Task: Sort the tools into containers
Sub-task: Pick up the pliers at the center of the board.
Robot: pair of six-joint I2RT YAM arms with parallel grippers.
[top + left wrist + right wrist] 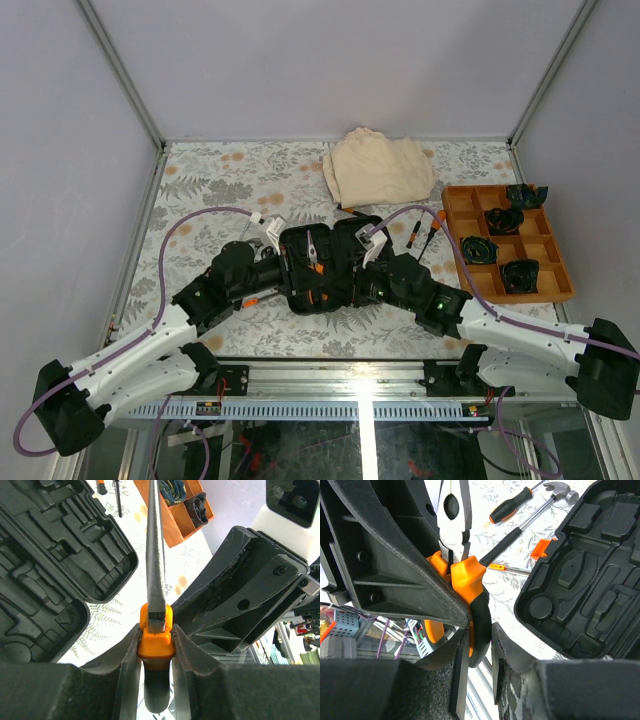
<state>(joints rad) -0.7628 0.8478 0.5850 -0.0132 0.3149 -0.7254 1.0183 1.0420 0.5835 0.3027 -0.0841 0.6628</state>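
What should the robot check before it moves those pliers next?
1. Left gripper shut on the pliers: ok.
2. Right gripper shut on a pliers handle: ok.
3. Tool case open, slots showing: ok.
4. Which slot fits the pliers: cannot tell.
5. Hammer and screwdriver put away: not ok, both lie on the table outside the case.

The tool case [330, 295] is matt black moulded plastic. Beside it, the pliers [460, 565] show polished metal jaws and glossy orange-and-black grips. Seen edge-on, the same pliers have a dull grey metal nose and smooth orange plastic below it. Behind the case lies soft, crumpled beige cloth [378, 165]; right of it, a wood-look tray [520, 297].
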